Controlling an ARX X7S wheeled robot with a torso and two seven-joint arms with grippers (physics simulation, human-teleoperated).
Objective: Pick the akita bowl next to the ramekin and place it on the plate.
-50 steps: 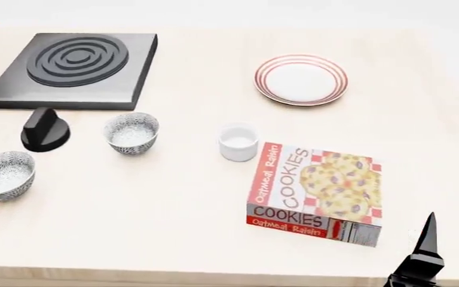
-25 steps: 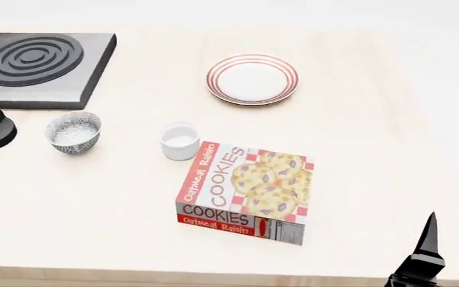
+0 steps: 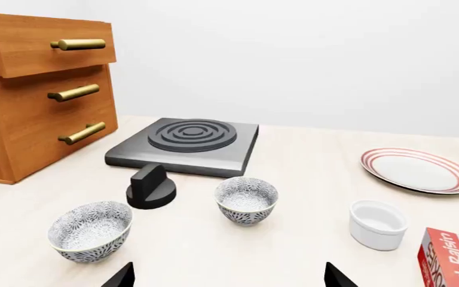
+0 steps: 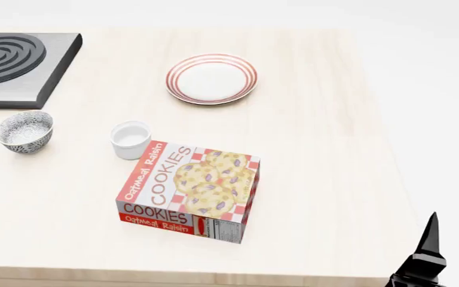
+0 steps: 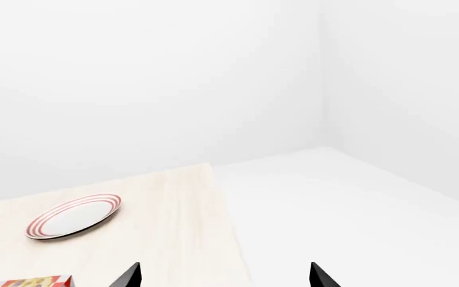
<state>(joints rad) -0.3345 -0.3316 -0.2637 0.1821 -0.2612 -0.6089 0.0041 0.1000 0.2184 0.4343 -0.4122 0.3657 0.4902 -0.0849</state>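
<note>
The akita bowl [image 4: 24,131] [image 3: 247,200], grey-speckled, stands upright on the table just left of the white ramekin [image 4: 131,139] [image 3: 378,224]. The red-ringed plate [image 4: 211,79] [image 3: 418,170] [image 5: 76,216] lies farther back with nothing on it. My left gripper [image 3: 229,278] is open and holds nothing; it sits low in front of the bowl, well short of it. My right gripper [image 5: 225,277] is open too, near the table's right front corner, with one of its fingers [image 4: 429,239] showing in the head view.
A second speckled bowl [image 3: 90,231] stands left of the first, with a black knob [image 3: 151,186] between them. Behind are a black burner [image 4: 10,60] [image 3: 189,143] and wooden drawers [image 3: 30,89]. A cookie box [image 4: 193,191] [image 3: 453,260] lies by the ramekin.
The head view has swung to the right, so everything on the table has slid left in it; the second bowl and the knob have left that view. Nothing on the table moved.
</note>
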